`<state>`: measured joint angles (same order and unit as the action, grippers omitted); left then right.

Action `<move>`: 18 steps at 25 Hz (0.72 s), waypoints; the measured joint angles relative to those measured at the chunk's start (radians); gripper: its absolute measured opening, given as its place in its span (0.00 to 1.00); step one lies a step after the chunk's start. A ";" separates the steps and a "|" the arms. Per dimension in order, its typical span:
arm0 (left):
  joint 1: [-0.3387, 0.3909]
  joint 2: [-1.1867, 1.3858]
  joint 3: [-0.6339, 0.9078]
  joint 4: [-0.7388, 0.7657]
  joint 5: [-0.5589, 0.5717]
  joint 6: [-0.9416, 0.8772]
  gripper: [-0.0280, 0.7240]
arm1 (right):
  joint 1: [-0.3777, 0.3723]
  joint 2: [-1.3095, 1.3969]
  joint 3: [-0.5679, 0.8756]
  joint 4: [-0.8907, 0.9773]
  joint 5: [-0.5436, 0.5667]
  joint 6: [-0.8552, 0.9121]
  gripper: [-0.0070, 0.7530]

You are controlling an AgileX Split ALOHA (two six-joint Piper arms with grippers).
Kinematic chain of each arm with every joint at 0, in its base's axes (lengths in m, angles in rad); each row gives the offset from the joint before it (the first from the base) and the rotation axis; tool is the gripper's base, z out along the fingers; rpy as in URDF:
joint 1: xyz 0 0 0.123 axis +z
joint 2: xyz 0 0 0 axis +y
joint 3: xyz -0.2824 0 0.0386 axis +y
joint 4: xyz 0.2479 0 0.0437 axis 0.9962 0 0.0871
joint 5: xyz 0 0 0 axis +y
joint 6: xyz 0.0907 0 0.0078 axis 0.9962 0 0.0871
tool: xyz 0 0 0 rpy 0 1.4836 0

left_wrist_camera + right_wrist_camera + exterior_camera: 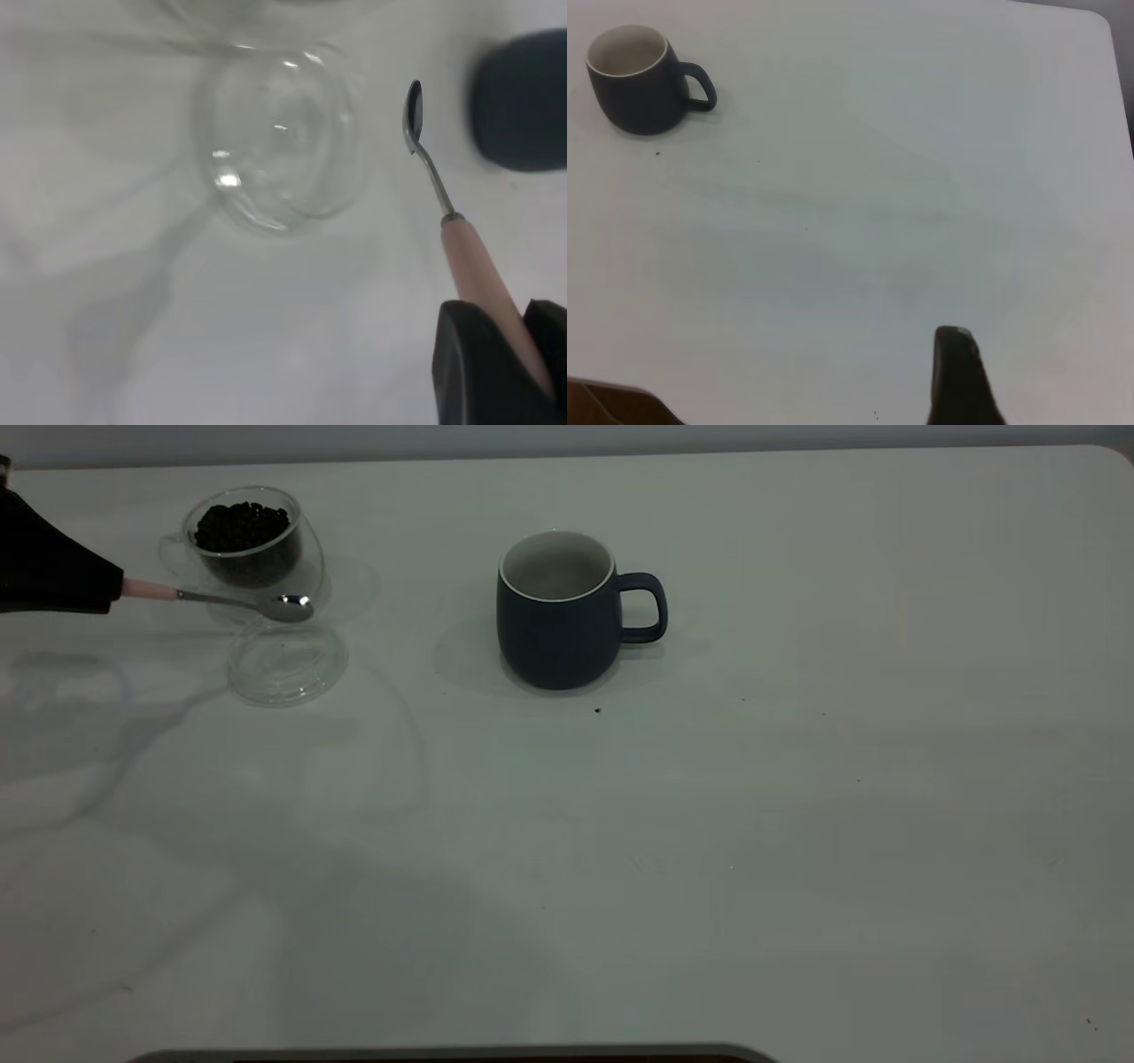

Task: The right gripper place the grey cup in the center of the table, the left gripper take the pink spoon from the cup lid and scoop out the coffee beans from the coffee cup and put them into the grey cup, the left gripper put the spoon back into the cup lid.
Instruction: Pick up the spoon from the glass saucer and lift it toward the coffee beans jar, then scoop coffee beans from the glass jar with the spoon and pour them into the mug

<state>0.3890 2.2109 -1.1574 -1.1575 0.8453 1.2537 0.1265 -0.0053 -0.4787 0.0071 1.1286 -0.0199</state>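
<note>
The exterior view is dimly and evenly lit — broad, soft-edged shadows are spread over the near left of the table (797, 824), and a faint shadow is cast around the grey cup (556, 613). Small bright glints are seen on the pink spoon (232, 600) and on the cup lid (282, 142). In the left wrist view the grey cup is rendered blurred — out of focus.

A grey wall strip (567, 436) runs along twelve o'clock. A dark curved edge (443, 1056) (unidentifiable) sits at six o'clock.
</note>
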 joint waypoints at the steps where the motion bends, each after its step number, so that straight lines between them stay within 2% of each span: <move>1: 0.001 -0.013 -0.005 0.006 0.030 0.000 0.22 | 0.000 0.000 0.000 0.000 0.000 0.000 0.66; 5: 0.004 -0.045 -0.089 0.008 0.126 0.001 0.22 | 0.000 0.000 0.000 0.000 0.000 0.000 0.66; 7: 0.004 -0.047 -0.145 0.008 0.128 -0.005 0.22 | 0.000 0.000 0.000 0.000 0.000 0.000 0.66; 14: 0.010 -0.038 -0.219 0.013 -0.013 -0.030 0.22 | 0.000 0.000 0.000 0.000 0.000 0.000 0.66; 18: 0.013 0.013 -0.220 0.013 -0.029 -0.030 0.22 | 0.000 0.000 0.000 0.000 0.000 0.000 0.66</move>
<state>0.4024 2.2244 -1.3779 -1.1446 0.8165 1.2239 0.1265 -0.0053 -0.4787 0.0071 1.1286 -0.0199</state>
